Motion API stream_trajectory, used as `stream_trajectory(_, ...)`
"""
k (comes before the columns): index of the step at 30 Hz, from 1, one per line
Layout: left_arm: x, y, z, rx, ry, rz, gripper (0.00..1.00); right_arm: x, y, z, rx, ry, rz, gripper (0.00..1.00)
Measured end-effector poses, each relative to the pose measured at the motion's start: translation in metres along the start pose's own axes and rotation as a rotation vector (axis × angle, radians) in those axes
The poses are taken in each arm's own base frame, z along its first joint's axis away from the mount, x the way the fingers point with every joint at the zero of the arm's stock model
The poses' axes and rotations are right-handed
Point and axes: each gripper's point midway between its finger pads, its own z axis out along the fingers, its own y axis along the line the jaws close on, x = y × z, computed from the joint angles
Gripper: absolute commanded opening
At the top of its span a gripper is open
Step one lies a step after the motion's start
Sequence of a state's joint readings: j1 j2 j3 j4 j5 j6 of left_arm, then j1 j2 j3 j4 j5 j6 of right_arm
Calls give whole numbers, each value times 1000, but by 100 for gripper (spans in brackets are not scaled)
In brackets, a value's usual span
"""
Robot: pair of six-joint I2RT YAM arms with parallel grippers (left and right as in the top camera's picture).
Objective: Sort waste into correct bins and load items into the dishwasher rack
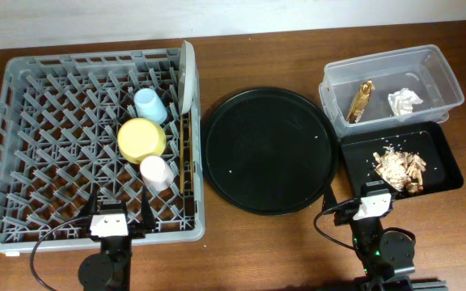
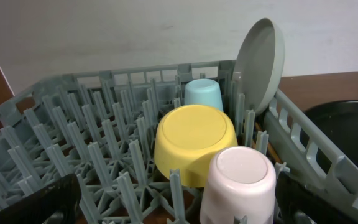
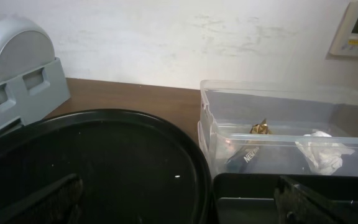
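At the near edge, left claw (image 1: 118, 207) and right claw (image 1: 367, 195) sit agape.

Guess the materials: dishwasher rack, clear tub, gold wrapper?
Dishwasher rack: looks like moulded grey plastic, matte; lattice and pegs read as one piece.
Clear tub: transparent plastic, glossy; you can see through its walls.
Wrapper: probably metallised film or foil; gold shine, sharp crinkles.

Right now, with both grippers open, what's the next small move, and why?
Likely just back off to a rest pose. The blue cup, pink cup, bowl, plate and chopsticks are in the rack; wrapper and tissue in the tub; scraps in the black tray. I see nothing left to pick.
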State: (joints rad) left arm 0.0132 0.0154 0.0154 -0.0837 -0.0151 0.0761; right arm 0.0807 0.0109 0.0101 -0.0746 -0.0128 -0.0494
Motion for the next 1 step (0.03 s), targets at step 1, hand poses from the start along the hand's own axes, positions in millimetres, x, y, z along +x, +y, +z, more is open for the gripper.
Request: stream_trajectory(1, 0, 0, 0, 0, 0, 0, 99, 0, 0, 0, 0, 0, 0, 99)
